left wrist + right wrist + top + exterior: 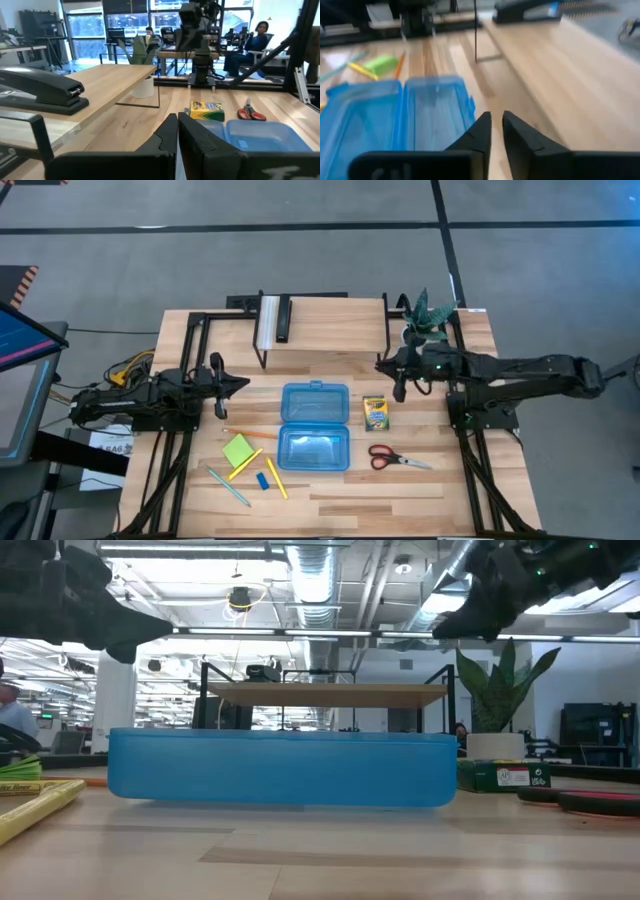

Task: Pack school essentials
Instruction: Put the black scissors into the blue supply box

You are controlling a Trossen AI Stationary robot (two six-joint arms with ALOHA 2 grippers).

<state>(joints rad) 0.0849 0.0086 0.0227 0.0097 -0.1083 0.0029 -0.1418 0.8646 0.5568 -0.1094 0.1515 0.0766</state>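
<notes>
Lying untouched well apart from both seemingly near-closed, empty grippers, scissors [396, 457] rest beside the case [315, 426].

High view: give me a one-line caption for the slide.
Open blue case at table centre, crayon box and scissors beside it, both grippers, left and right, raised apart from the items.
</notes>
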